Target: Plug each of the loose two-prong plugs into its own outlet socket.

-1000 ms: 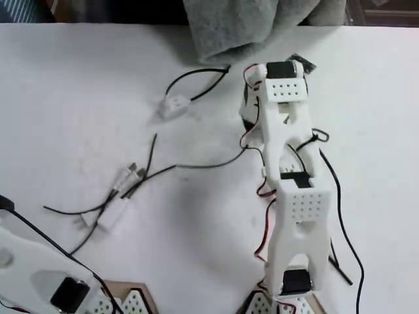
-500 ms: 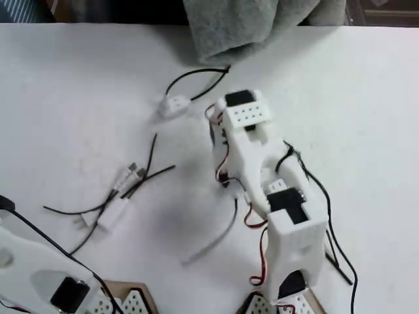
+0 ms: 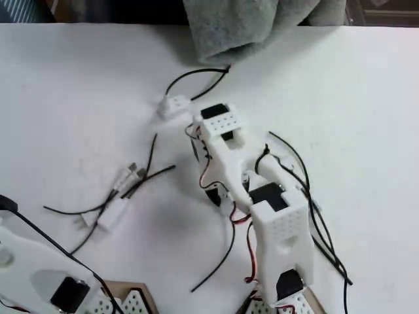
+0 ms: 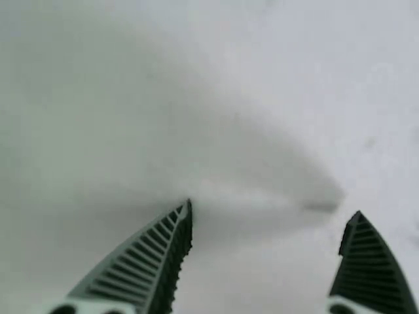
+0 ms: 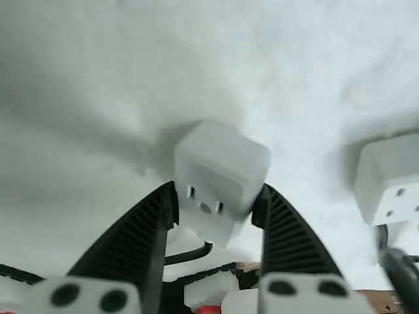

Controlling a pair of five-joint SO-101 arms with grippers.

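My right gripper (image 5: 216, 191) is shut on a white outlet socket (image 5: 221, 171), its slotted face turned toward the wrist camera. In the high view the right arm (image 3: 222, 140) sits mid-table, and the held socket's black cable (image 3: 219, 258) trails toward the near edge. A second white socket (image 3: 173, 104) (image 5: 389, 183) lies just beyond the gripper on its own black lead. Two white two-prong plugs (image 3: 129, 176) (image 3: 108, 212) lie to the left among crossed black leads. My left gripper (image 4: 265, 261) stands open above bare table, and the left arm (image 3: 39, 275) is at the near left corner.
A grey cloth (image 3: 255, 23) hangs over the table's far edge. Black cables loop over the table to the right of the right arm. Bare white tabletop (image 3: 78, 85) stretches across the far left and the far right.
The right arm has swung left and drawn back toward the near edge, carrying the socket. Its black cable has dragged along and now points toward the near edge. The left arm has kept still.
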